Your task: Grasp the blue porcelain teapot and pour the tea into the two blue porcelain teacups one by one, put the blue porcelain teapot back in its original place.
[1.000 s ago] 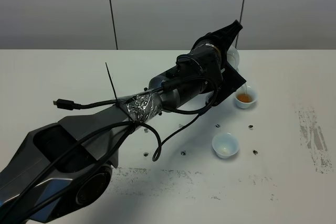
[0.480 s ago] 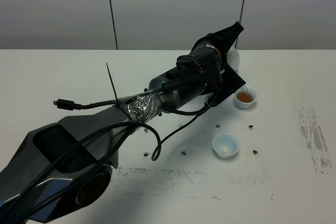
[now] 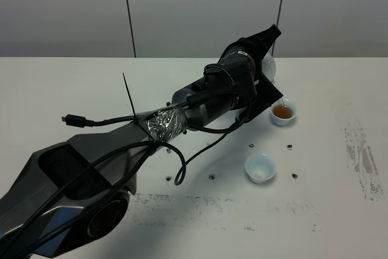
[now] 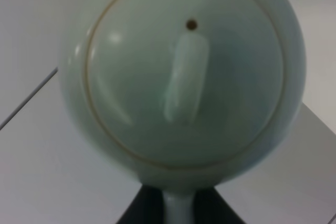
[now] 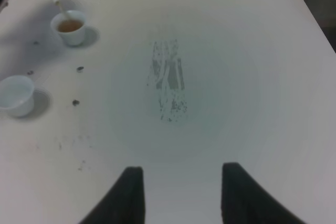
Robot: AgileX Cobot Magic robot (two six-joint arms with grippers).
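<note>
High view down on table [image 3: 60, 89], left wrist tight on teapot [image 4: 184, 77], right wrist shares teacups [image 5: 69, 26]

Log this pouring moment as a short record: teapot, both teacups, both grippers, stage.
pot: blue porcelain teapot, tilted, spout over the far teacup, thin stream of tea running
holder: left gripper, shut on the teapot's handle
cup one: far teacup, holds brown tea
cup two: near teacup, empty, upright, apart from the teapot
idle: right gripper, jaws apart, holding nothing, above the white table
stage: first cup being filled; second not yet poured
</note>
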